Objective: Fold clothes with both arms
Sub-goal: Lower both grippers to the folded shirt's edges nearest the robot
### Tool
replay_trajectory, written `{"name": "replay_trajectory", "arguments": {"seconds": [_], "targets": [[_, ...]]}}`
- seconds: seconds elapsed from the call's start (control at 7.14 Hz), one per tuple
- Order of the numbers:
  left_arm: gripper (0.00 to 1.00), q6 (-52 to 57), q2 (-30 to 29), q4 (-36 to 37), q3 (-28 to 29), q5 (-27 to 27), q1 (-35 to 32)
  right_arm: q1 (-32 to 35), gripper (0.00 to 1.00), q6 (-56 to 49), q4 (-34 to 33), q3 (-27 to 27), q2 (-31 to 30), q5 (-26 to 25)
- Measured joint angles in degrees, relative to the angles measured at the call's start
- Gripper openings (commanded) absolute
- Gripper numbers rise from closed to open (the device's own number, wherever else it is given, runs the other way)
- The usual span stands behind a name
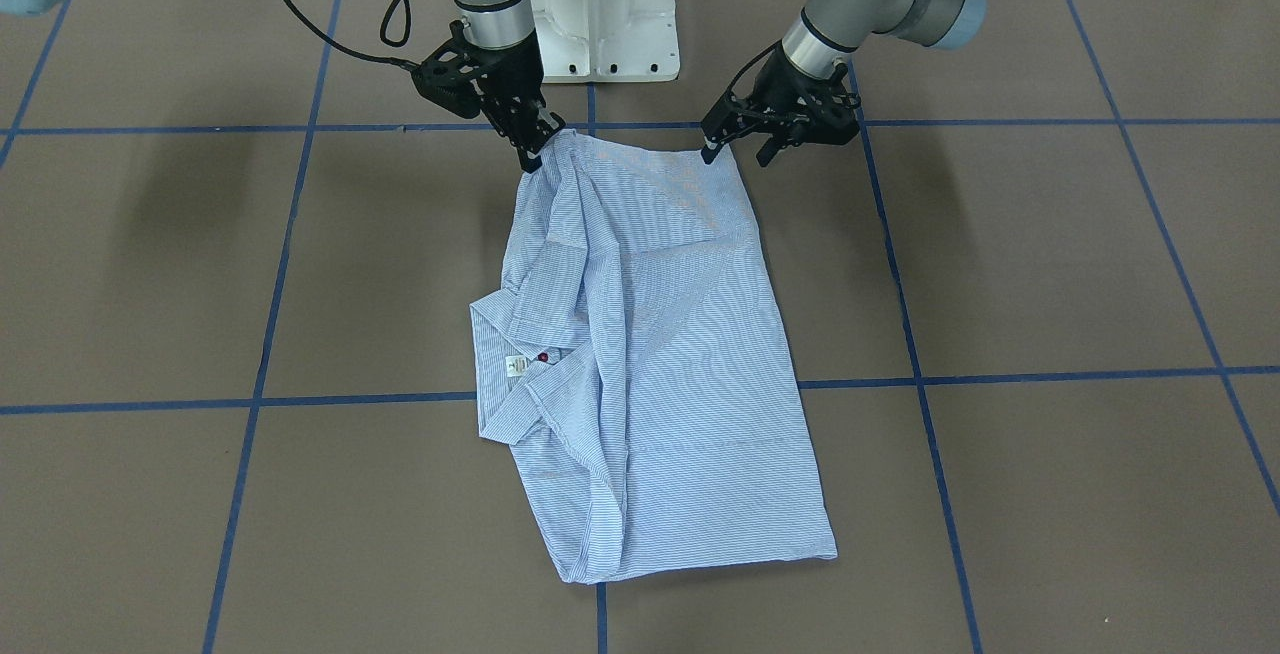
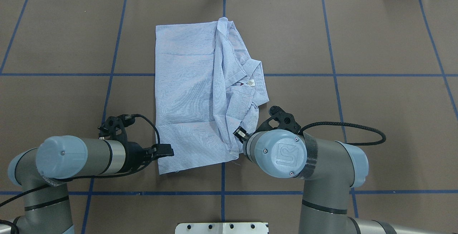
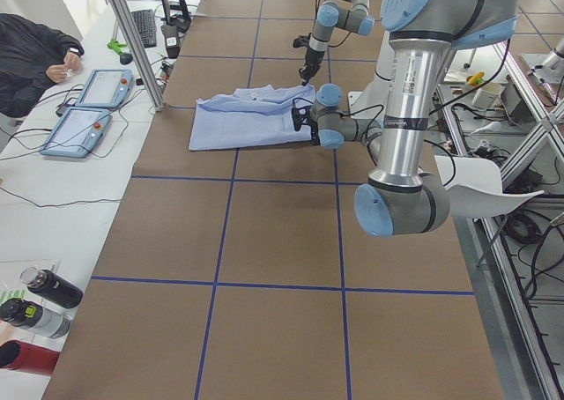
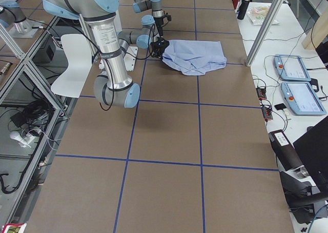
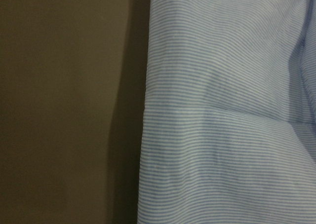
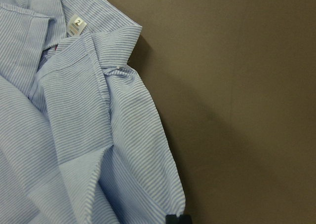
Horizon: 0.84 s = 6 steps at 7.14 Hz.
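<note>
Looks like the gripping step before a crosswise fold. Find the shirt (image 1: 680,354) lying flat mid-table (image 1: 1050,264), already halved lengthwise, collar (image 1: 500,334) poking out sideways. See the right gripper (image 1: 532,149) pinched on one robot-side corner, and the left gripper (image 1: 735,149) at the other with jaws apart, gripping nothing. Next, probably: clamp the left, lift both corners evenly, carry them to the opposite end. Watch the bunched collar side; mind the white pedestal (image 1: 605,14) close behind.

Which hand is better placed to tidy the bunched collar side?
Likely the right hand: collar and bunched folds lie on its side of the shirt; the left hand is at the flat edge.
</note>
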Motion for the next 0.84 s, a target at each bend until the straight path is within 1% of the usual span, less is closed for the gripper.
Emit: {"name": "replay_trajectory", "arguments": {"seconds": [0.14, 0.28, 0.56, 0.7, 0.84], "targets": [[0.89, -0.2, 0.0, 0.0, 0.0, 0.1, 1.1, 0.0, 0.00, 0.0, 0.0, 0.1, -0.1, 0.0], [0.81, -0.2, 0.0, 0.0, 0.1, 0.1, 1.5, 0.1, 0.00, 0.0, 0.0, 0.3, -0.1, -0.1], [0.58, -0.1, 0.0, 0.1, 0.4, 0.1, 2.0, 0.1, 0.00, 0.0, 0.0, 0.4, -0.1, -0.1], [0.49, -0.1, -0.1, 0.1, 0.5, 0.0, 2.1, 0.1, 0.00, 0.0, 0.0, 0.5, -0.1, -0.1], [0.30, -0.1, -0.2, 0.1, 0.6, -0.1, 2.1, 0.1, 0.00, 0.0, 0.0, 0.6, -0.1, -0.1]]}}
